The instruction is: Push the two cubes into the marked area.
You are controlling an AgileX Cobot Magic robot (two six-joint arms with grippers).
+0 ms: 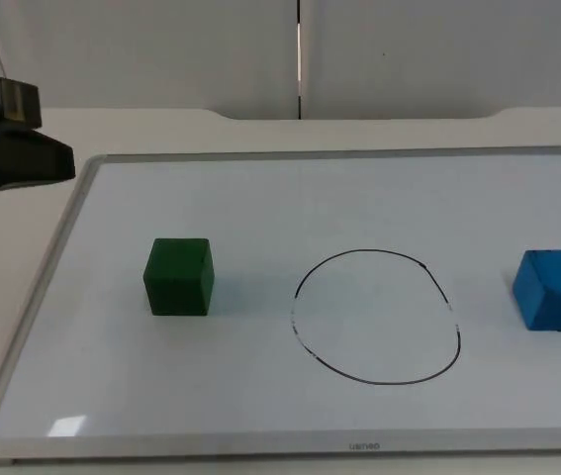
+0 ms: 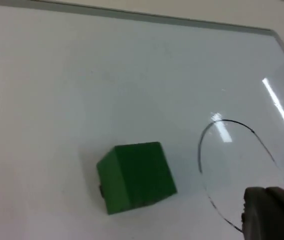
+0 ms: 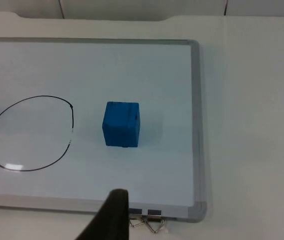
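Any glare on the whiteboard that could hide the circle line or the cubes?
Top view: a small bright patch on the whiteboard near its front left corner, away from the circle. Left wrist view: bright streaks cross the circle's line. Right wrist view: a faint glint on its near edge; blue cube unaffected.

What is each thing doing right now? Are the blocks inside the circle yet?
Green block: flat on the whiteboard, outside the circle, on its left side.
Blue block: flat on the whiteboard, outside the circle, on its right side.
Circle: drawn in black, nothing inside it.
Whiteboard: lying flat on the table.
Left gripper: at the board's left edge, touching no block.
Right gripper: near the board's front edge, away from the blue block.
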